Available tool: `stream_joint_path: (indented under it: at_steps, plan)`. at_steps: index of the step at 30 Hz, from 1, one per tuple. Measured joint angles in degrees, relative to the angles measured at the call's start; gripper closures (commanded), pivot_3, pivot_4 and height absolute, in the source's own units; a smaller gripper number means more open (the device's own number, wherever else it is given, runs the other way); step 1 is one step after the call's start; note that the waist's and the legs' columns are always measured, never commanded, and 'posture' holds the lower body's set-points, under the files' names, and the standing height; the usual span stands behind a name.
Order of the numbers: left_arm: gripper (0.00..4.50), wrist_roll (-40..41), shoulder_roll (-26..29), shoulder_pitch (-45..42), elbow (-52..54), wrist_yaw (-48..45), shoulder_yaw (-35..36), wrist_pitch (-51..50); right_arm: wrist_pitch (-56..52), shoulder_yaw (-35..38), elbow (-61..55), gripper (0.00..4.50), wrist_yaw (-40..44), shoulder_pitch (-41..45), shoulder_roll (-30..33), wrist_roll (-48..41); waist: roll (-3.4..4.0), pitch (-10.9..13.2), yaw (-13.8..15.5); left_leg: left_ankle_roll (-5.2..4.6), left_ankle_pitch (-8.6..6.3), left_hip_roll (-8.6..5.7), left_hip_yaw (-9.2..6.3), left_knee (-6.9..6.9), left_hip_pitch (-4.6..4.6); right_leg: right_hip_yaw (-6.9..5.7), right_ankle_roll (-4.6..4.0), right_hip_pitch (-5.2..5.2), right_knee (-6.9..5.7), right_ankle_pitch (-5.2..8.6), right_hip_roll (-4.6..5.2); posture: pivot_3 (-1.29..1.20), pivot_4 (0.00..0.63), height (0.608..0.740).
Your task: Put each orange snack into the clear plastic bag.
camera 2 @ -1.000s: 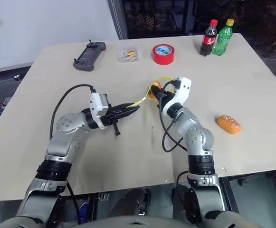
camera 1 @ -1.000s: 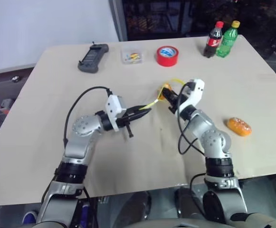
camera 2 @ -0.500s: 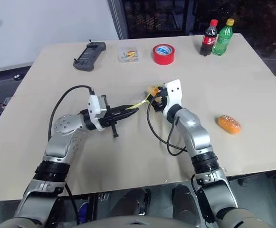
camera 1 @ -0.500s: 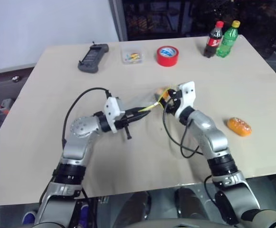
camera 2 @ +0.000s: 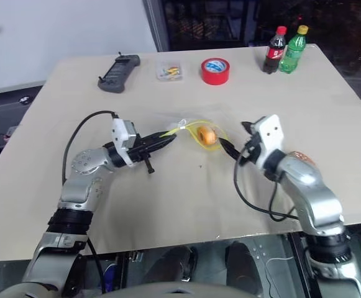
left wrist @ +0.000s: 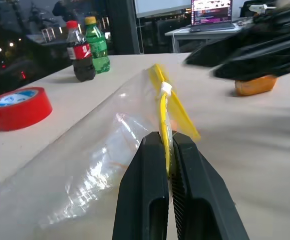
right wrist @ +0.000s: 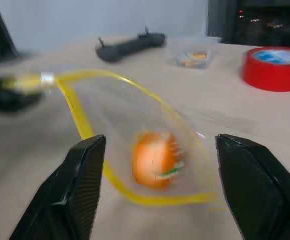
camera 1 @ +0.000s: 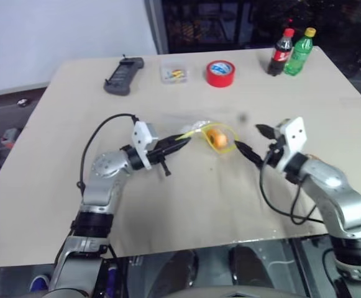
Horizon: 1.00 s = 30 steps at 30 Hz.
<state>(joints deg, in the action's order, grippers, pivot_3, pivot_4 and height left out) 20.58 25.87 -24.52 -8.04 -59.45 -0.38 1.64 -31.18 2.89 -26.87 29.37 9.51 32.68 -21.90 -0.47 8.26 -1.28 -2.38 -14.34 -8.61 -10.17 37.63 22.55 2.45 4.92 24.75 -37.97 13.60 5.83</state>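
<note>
My left end effector (camera 1: 181, 143) is clenched on the yellow seal strip of the clear plastic bag (camera 1: 210, 135), floppy and glossy, held above the beige table (camera 1: 186, 198). One oval orange snack (camera 1: 215, 138) sits inside the bag. My right end effector (camera 1: 250, 140) is released, black fingers spread wide just beside the bag. Second orange snack (left wrist: 255, 85) lies on the table, partly behind my right arm. Labels unreadable.
</note>
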Motion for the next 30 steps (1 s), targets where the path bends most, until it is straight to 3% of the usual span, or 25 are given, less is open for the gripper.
stream_joint_path:
  at_steps: [3,7,15,18,21,30]
  plan:
    - [4.5,-0.12,1.49,0.2,-0.73,-1.26,0.35,0.53,-0.14,6.67,-1.24,0.11,0.58,-8.15,10.6,5.82,-0.02,0.0,0.84,-0.01,0.0,-0.05,0.01,0.01,0.02,0.0,0.01,-0.02,0.04,0.0,0.03,0.0,0.15,0.74]
    - [4.5,-0.18,1.76,0.11,-1.42,-2.59,0.24,1.46,1.13,13.59,2.48,0.11,2.58,-14.12,15.76,8.65,-0.04,0.0,0.91,-0.01,0.0,0.0,0.07,0.02,-0.03,0.05,0.05,-0.06,0.0,-0.02,0.15,0.0,0.15,0.74]
    - [4.5,-0.17,1.83,-0.09,-2.44,-3.28,0.25,2.29,8.9,15.58,17.76,0.11,7.34,-14.43,15.1,9.73,-0.14,0.0,0.73,-0.02,-0.01,0.06,0.15,0.02,-0.21,0.07,0.11,-0.3,0.07,-0.06,0.14,0.0,0.15,0.74]
    - [4.5,-0.17,1.84,-0.06,-2.44,-3.22,0.25,2.3,11.4,15.36,22.07,0.92,8.62,-13.38,13.16,8.99,-0.2,0.04,0.93,-0.16,-0.1,0.06,0.14,0.02,-0.64,0.05,0.12,-0.78,0.19,-0.06,0.11,0.0,0.15,0.74]
    - [4.5,-0.16,1.97,0.15,-2.28,-2.84,0.31,2.28,11.48,15.52,22.81,2.31,9.79,-13.18,12.64,7.52,-0.2,0.04,1.04,-0.4,-0.25,0.05,0.14,0.01,-0.8,0.05,0.2,-1.01,0.31,-0.09,0.07,0.0,0.15,0.74]
    - [4.5,-0.13,2.13,0.42,-2.21,-2.32,0.38,2.09,4.41,18.15,15.68,2.31,10.68,-14.12,11.27,-0.04,-0.17,0.05,1.13,-0.32,-0.2,0.12,0.12,0.01,-0.78,0.08,0.21,-0.95,0.29,-0.1,0.12,0.0,0.15,0.74]
